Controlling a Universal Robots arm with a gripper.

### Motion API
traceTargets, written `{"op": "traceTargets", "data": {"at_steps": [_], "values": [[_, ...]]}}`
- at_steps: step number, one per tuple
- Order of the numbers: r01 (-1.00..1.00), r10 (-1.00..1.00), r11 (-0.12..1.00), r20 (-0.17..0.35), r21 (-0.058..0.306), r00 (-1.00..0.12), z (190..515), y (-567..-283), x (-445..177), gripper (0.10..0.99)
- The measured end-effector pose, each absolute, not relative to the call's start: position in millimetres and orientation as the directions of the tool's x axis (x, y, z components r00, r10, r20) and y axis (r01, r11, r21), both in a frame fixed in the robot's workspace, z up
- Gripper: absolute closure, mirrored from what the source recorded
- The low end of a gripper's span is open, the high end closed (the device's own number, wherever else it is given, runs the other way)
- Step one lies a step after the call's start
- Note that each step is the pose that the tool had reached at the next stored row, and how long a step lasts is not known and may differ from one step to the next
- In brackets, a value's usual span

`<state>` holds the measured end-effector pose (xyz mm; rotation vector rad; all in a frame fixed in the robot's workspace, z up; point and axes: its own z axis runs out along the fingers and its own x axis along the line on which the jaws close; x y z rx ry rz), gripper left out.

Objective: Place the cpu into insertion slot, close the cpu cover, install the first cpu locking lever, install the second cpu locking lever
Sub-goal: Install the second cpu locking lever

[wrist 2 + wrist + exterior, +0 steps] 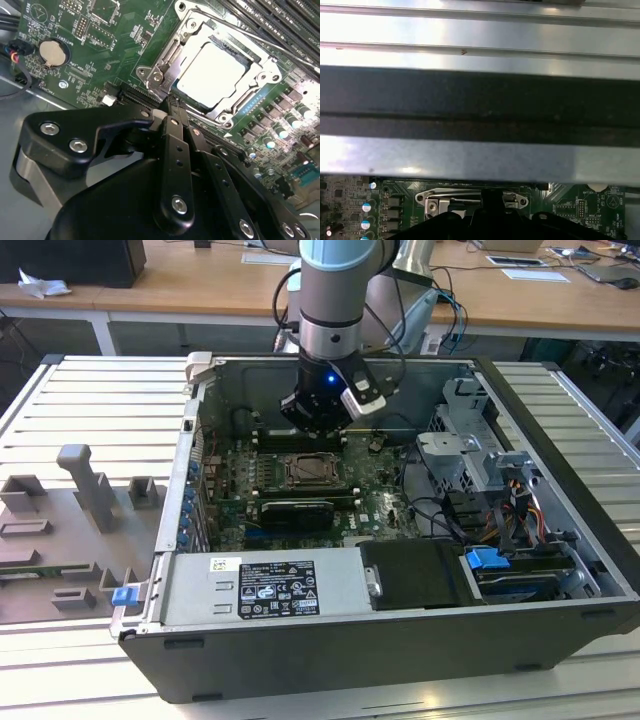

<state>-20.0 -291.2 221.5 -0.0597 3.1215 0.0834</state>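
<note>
One hand was all I had for this, and in the second wrist view my fingers were pressed together into a single narrow black tip, pinching nothing that I could see. That tip hung just off a corner of the insertion slot, close to the hinge side of its silvery frame, so the socket lay directly ahead of my fingertips and slightly beyond them on the green motherboard. The cpu sat flat in the slot, its pale face showing through the cut-out centre of the cpu cover, which appeared to lie down over it. A thin wire lever ran along the far edge of the socket; I could not tell whether it was hooked home, and I could not make out a second one on the near side, where my own fingers blocked the view. In the exterior view I stood over the socket inside the open computer case, my gripper showing just beyond its back edge. In the first wrist view, much of the socket frame was cut off behind my hand.
</note>
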Motion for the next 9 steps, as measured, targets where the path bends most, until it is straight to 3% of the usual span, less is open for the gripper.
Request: {"op": "traceTargets", "data": {"at_steps": [9], "values": [[-0.039,-0.038,0.998,-0.020,0.052,-0.999,243,-297,-22,0.980]]}}
